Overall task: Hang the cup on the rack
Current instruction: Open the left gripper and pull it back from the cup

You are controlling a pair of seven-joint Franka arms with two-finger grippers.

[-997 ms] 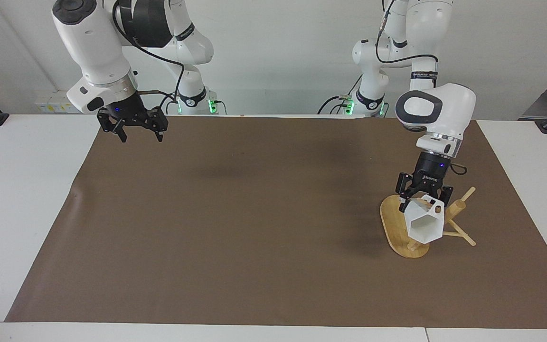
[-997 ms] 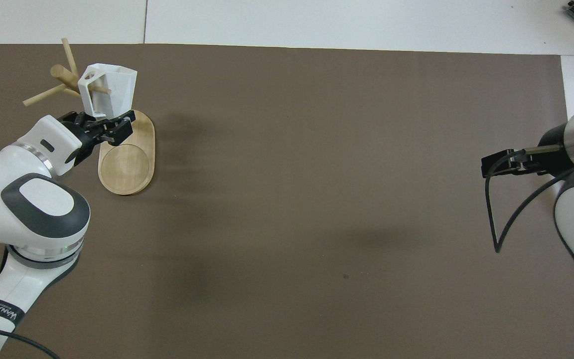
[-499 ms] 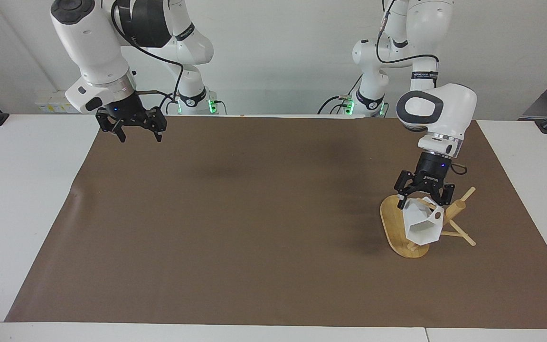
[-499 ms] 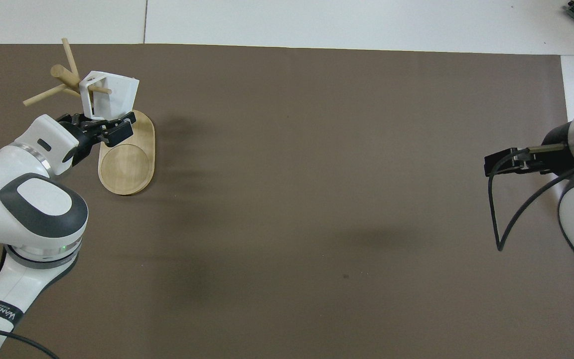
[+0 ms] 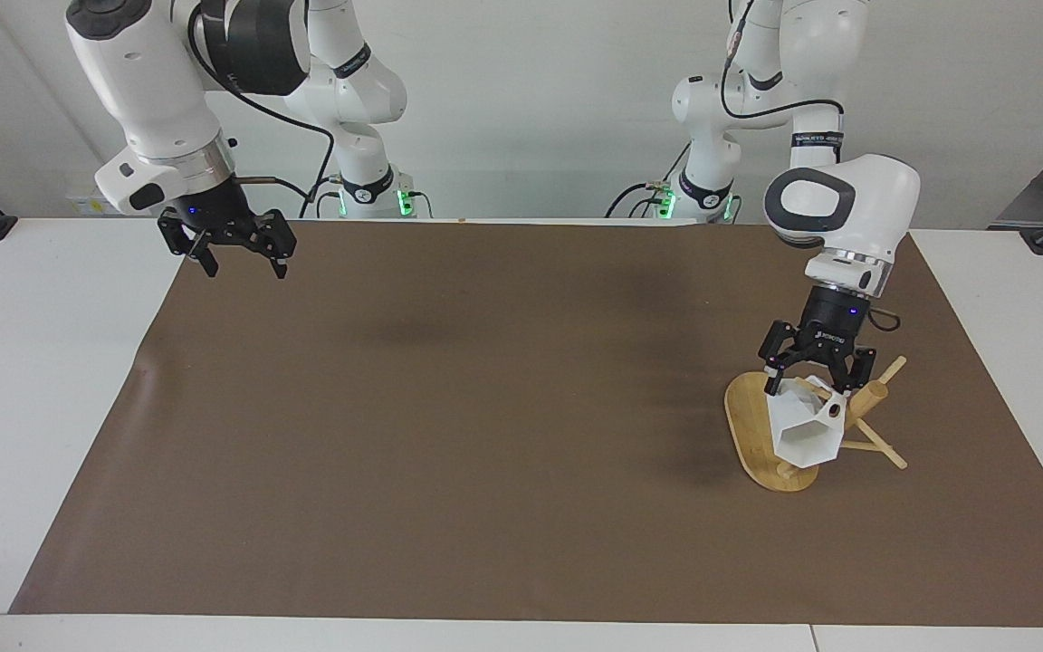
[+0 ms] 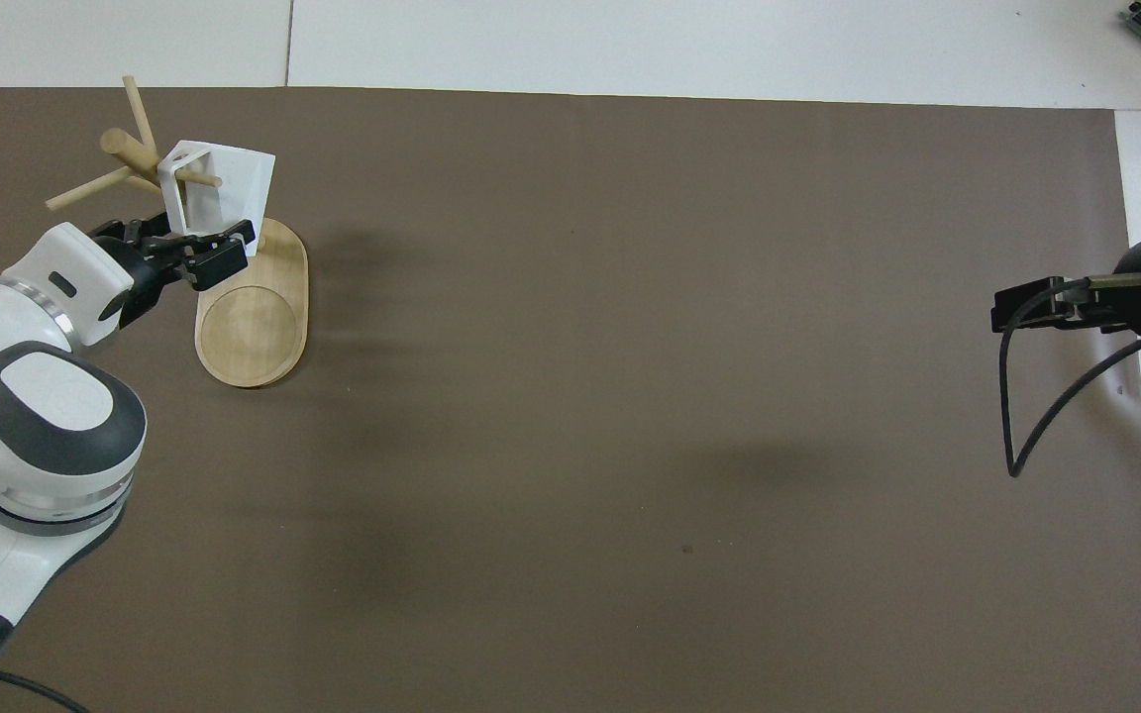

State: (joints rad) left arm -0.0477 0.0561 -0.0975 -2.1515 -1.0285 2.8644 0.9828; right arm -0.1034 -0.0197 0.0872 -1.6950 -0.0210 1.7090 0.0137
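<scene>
A brown mat (image 5: 485,407) covers a white table (image 5: 42,362) before a pale wall (image 5: 531,91).

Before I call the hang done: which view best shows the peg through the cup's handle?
The overhead view: a thin peg visibly passes through the handle of the cup. The facing view shows the cup in front of the rack, handle hole visible, the peg mostly hidden.

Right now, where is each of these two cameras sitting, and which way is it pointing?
Facing view: high across the table, looking back at the robots; both arms show in part, with the left gripper open over the cup hanging on the rack, and the right gripper open, waiting.
Overhead view: high above the robots' end, looking forward and steeply down; the left arm's forearm and wrist and part of the right arm show.
Both share the cup, rack, brown mat and both grippers, half a turn apart.
</scene>
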